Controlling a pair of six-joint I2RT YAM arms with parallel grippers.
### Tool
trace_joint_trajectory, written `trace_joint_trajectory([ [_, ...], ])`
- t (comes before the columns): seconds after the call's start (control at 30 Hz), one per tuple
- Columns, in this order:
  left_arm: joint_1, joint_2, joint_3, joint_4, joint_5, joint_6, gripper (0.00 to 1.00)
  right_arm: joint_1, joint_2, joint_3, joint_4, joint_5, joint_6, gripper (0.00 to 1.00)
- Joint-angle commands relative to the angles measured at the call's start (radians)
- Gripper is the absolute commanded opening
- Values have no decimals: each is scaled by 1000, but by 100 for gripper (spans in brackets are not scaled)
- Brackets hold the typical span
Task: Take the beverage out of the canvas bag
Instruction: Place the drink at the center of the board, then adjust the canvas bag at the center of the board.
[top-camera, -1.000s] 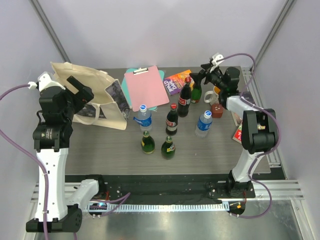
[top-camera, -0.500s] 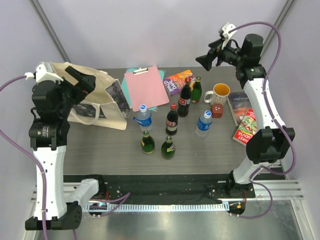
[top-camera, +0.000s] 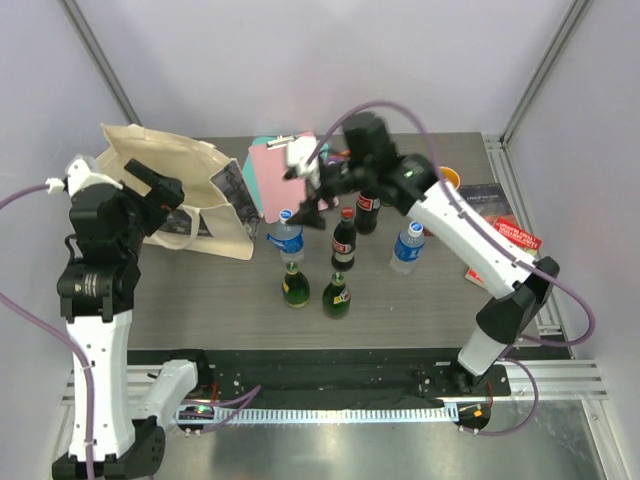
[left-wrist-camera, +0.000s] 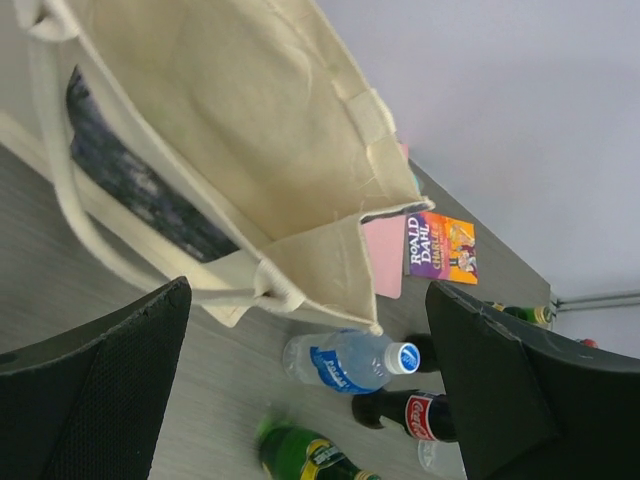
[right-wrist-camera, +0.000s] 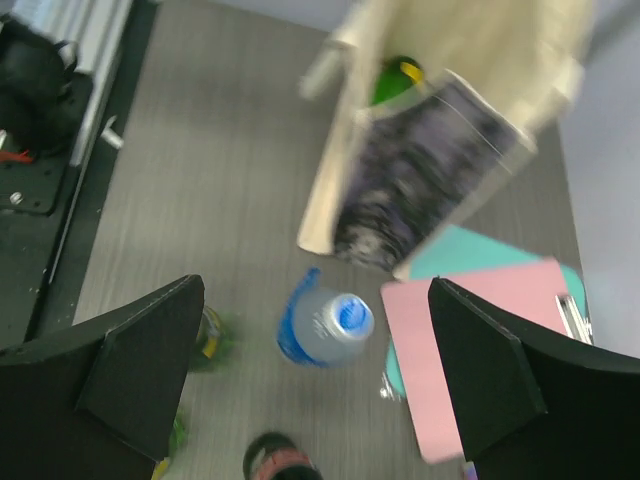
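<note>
The cream canvas bag (top-camera: 185, 190) lies at the back left of the table, its dark printed side facing the middle. In the right wrist view the bag (right-wrist-camera: 450, 120) is blurred, and a green bottle with a yellow top (right-wrist-camera: 393, 80) shows in its open mouth. My left gripper (top-camera: 163, 185) is open and empty, held over the bag (left-wrist-camera: 220, 130). My right gripper (top-camera: 308, 205) is open and empty, held above a blue-capped water bottle (top-camera: 287, 238) just right of the bag. That water bottle also shows in the right wrist view (right-wrist-camera: 325, 325) and the left wrist view (left-wrist-camera: 345, 362).
Several bottles stand mid-table: two cola bottles (top-camera: 344, 238), two green bottles (top-camera: 295, 285) and a second water bottle (top-camera: 407, 247). A pink clipboard (top-camera: 275, 180) lies behind them, beside the bag. Books (top-camera: 515, 232) and a mug (top-camera: 450, 178) are at the right.
My right arm has swung from the back right corner to the left, and is now over the water bottle by the bag. My left gripper has shifted only slightly over the bag.
</note>
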Motion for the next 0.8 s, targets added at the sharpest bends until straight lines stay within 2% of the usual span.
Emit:
trace_joint_trajectory([
  [0.0, -2, -70, -90, -9, -89, -58, 100, 173, 28, 72, -70, 208, -231, 100],
  [0.03, -2, -77, -101, -7, -106, -70, 100, 222, 59, 82, -56, 224, -243, 100],
  [0.23, -2, -62, -107, 3, -85, -115, 100, 340, 206, 180, 84, 324, -266, 100],
  [0.43, -3, -82, -106, -15, -111, -116, 100, 386, 339, 273, 190, 455, -268, 100],
  [0.6, -2, -117, -118, -26, -147, -106, 98, 386, 412, 318, 246, 496, -269, 97],
  [0.7, -2, -125, -113, -33, -158, -95, 98, 388, 424, 309, 256, 488, -266, 88],
  [0.73, -2, -125, -112, -38, -158, -93, 98, 390, 422, 300, 256, 480, -265, 76],
  [0.77, 0, -125, -109, -39, -160, -89, 98, 396, 413, 289, 254, 476, -263, 69],
])
